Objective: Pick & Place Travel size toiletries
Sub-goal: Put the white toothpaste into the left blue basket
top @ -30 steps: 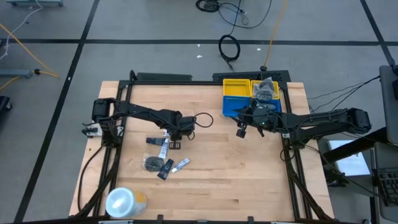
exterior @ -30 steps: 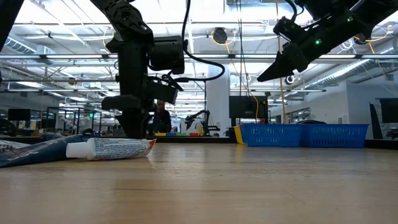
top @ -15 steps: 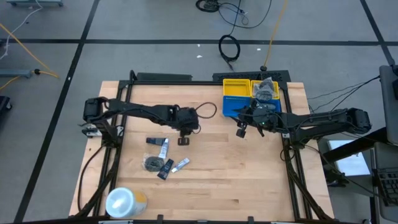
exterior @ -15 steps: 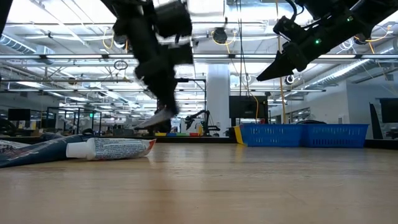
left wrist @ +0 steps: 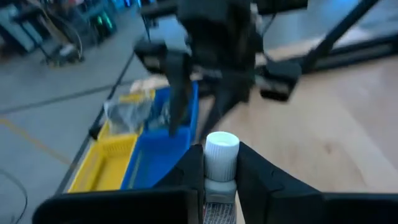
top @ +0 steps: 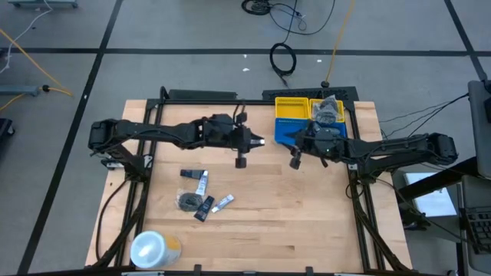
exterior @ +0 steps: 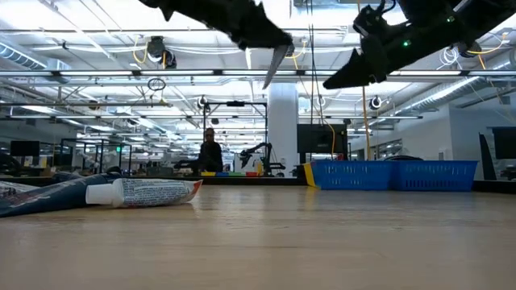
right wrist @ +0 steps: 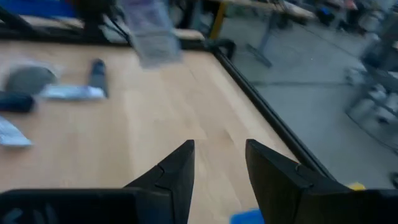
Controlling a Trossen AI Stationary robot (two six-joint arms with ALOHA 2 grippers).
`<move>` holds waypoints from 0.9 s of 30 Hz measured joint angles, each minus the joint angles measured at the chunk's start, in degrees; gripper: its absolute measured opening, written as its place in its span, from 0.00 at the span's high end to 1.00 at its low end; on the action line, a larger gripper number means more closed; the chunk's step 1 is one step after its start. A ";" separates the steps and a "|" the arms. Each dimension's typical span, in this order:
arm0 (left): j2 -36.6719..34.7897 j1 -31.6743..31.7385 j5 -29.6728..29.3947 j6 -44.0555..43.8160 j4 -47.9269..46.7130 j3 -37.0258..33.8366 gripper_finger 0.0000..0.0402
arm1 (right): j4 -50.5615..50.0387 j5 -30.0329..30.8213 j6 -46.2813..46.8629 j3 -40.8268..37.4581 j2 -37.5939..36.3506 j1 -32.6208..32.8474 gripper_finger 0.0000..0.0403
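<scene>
My left gripper (top: 255, 142) hangs high over the table's middle, just left of the blue bin (top: 285, 132), shut on a small tube with a white cap (left wrist: 221, 149). The tube also shows in the low view (exterior: 272, 68). My right gripper (top: 295, 159) hovers open beside the bin with nothing between its fingers (right wrist: 217, 165). On the table's left lie several other toiletries: a dark tube (top: 192, 173), a white-and-blue tube (top: 202, 182), a dark round piece (top: 186, 202) and a small white tube (top: 223, 202). My left gripper pinches the small tube between its two fingers (left wrist: 261, 177), on the body just under the white cap (left wrist: 219, 182). The cap sticks out past the fingertips. The fingers point nearly level toward the table's right. The tube is lifted clear, its tail (exterior: 267, 80) slanting down below them.
A yellow bin (top: 291, 110) adjoins the blue one at the far right, and a clear bag (top: 328, 111) lies in the bins' right part. A large white-and-yellow roll (top: 153, 249) stands at the near left corner. Bare wood lies between the two arms and the near edge.
My left gripper has risen from the table's left middle with the tube and gone toward the right, near the blue bin. It has tipped from pointing down to almost level. The tube is lifted clear of the table.
</scene>
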 joint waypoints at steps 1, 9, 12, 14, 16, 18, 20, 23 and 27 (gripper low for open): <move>0.04 0.00 0.62 -0.33 1.71 0.00 0.86 | 1.11 -1.46 -0.21 -0.02 0.24 0.02 0.67; 0.04 0.23 12.56 -0.13 10.15 0.00 0.89 | 12.23 -5.27 -5.31 0.00 4.36 0.06 0.67; 0.04 0.31 19.54 0.61 11.22 0.00 0.89 | 16.41 -7.11 -8.19 -0.02 5.52 0.02 0.67; 0.04 0.25 20.70 0.54 11.41 0.00 0.88 | 18.71 -12.34 -9.30 -0.02 6.22 0.02 0.67; 0.04 0.29 20.78 0.32 11.87 0.00 0.85 | 20.56 -17.28 -9.48 -0.04 6.88 0.04 0.67; 0.05 0.33 20.78 0.36 12.14 0.00 0.83 | 22.23 -21.07 -9.49 -0.02 7.33 0.06 0.67; 0.04 0.31 21.58 0.67 12.14 0.00 0.82 | 23.56 -22.25 -9.48 -0.02 8.03 0.04 0.67; 0.04 0.28 24.34 1.00 12.24 0.00 0.85 | 24.96 -23.12 -9.46 -0.02 9.01 0.04 0.67; 0.05 0.28 27.24 1.02 12.45 0.00 0.89 | 27.42 -23.21 -9.46 -0.03 10.45 0.04 0.67</move>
